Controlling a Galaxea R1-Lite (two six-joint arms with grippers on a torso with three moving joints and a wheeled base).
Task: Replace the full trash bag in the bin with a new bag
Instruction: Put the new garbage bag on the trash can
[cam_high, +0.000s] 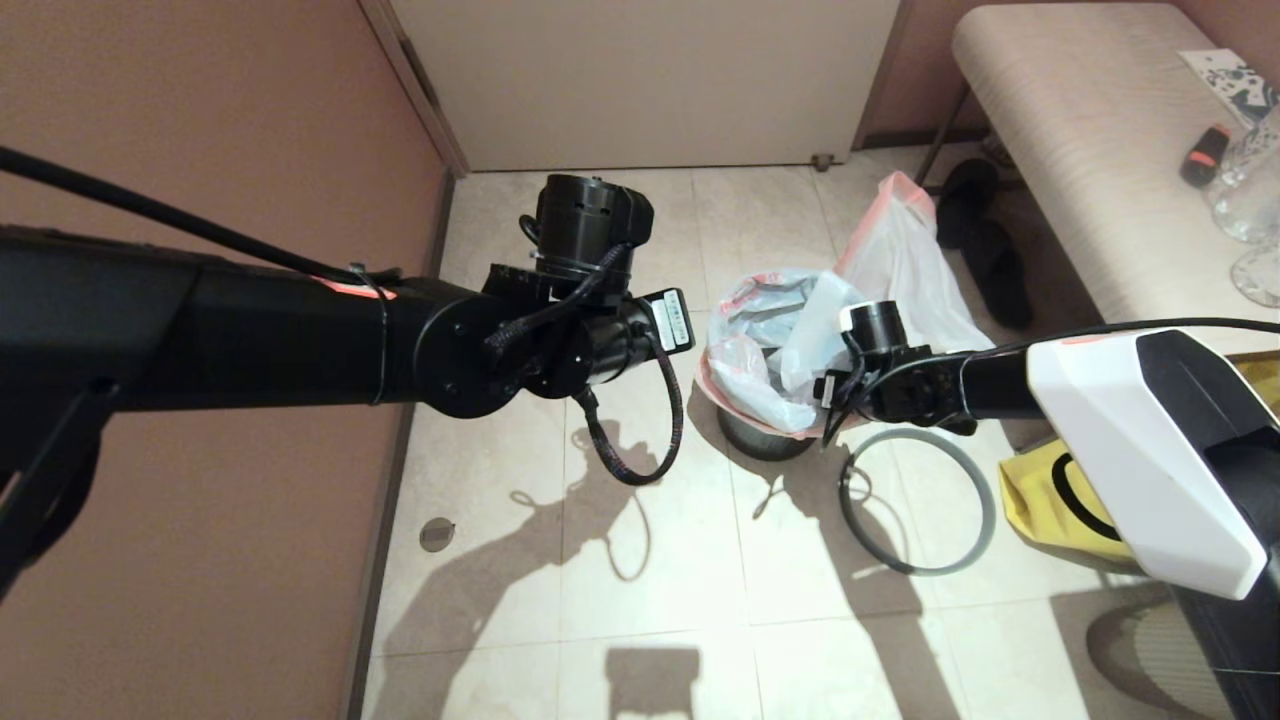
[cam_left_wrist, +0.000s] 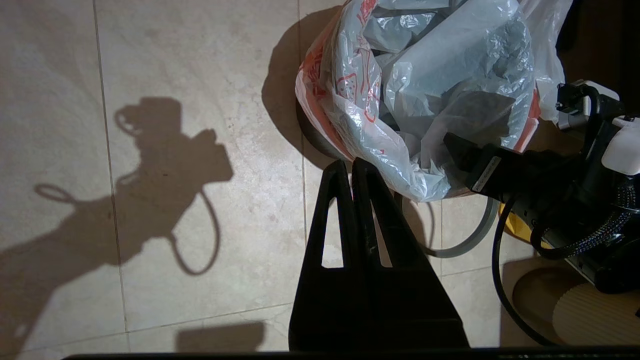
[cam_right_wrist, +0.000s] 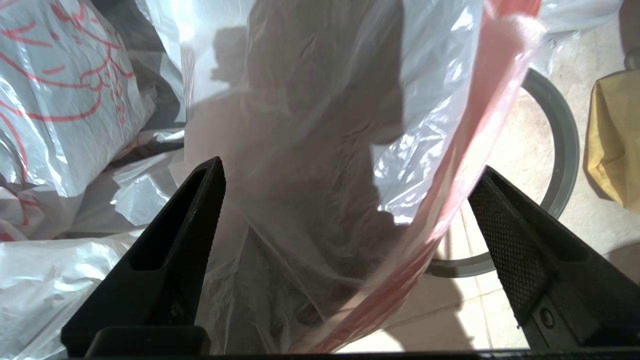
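Between the right tool's (cam_right_wrist: 345, 200) wide-spread fingers (cam_right_wrist: 515, 250) sits the new trash bag (cam_right_wrist: 320, 165): its translucent wall and pink-red rim band run through the gap, nearer the one finger, but neither pad pinches the plastic. Nothing gripped. Bag stands in the bin (cam_high: 760, 438), directly below and ahead of that tool, with one flap (cam_high: 905, 250) rising past the tool on the far side. Crumpled plastic with red print (cam_right_wrist: 55, 95) lies inside the bag, off to one side of the tool. Grey hoop (cam_high: 925, 500) lies flat on the floor tiles (cam_high: 650, 580), just beside the bin and under the right arm. Yellow bag (cam_high: 1040, 500) sits beyond the hoop, partly covered by the arm's white shell.

Left tool (cam_left_wrist: 352, 172): fingers pressed together, empty, tips just short of the bin's near edge, above the floor.

Hidden: bin is mostly buried under bag plastic, only a dark sliver of wall shows in the head view. Right tool's fingers are blocked there by its own wrist. Bag bottom is not visible anywhere.
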